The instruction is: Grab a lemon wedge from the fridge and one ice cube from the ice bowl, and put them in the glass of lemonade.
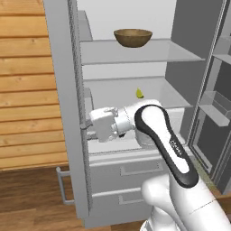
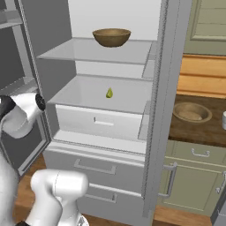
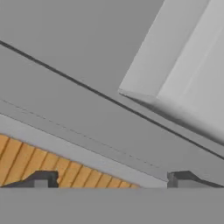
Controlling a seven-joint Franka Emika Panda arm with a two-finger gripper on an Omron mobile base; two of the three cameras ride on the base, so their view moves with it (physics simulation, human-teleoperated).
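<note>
Lemon wedge (image 1: 140, 93) sits alone on the middle fridge shelf (image 2: 88, 95), about halfway back, nothing touching it. Fridge (image 2: 156, 110) stands with both doors swung open. Dark brown bowl (image 1: 132, 37) on the top shelf, above the wedge. Tool (image 3: 111, 179) is low at the left door's inner edge, well apart from the wedge, jaws spread wide with nothing between them; the hand view looks past its tips at grey door panel and wood planks. Ice bowl (image 2: 191, 112) rests on the dark counter (image 2: 201, 128) right of the fridge, pale contents inside. Glass of lemonade (image 2: 224, 120) just beside it at the frame edge.
</note>
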